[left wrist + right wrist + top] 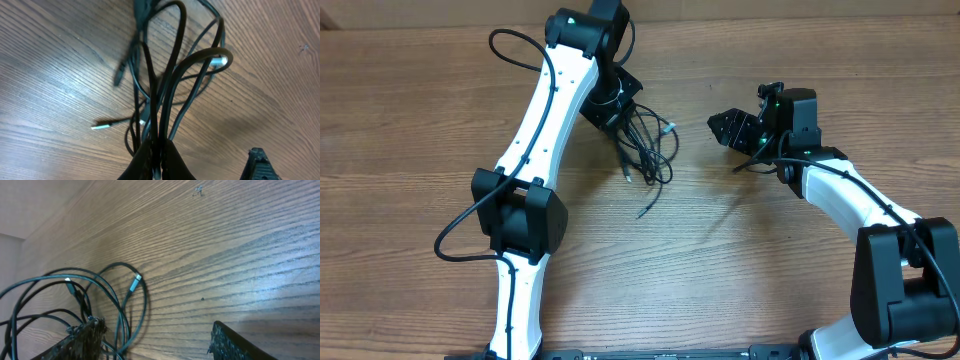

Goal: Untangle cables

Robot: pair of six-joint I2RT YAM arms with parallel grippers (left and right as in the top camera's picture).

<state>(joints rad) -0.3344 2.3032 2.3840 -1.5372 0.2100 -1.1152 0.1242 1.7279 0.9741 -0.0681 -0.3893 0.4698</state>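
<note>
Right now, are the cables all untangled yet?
Not yet. Nothing looks done: the cables hang in one bunch of crossing loops above the table. In hand: the left end effector is shut on the bunch, pinching several strands. The right end effector is open and empty, beside the bunch. Left to do: pull every strand free and lay them apart.

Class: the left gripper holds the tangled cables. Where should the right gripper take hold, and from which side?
Probably the outer loop, from the right gripper's side: it bows clear of the cables pinched in the left gripper, so open jaws could straddle one strand.
</note>
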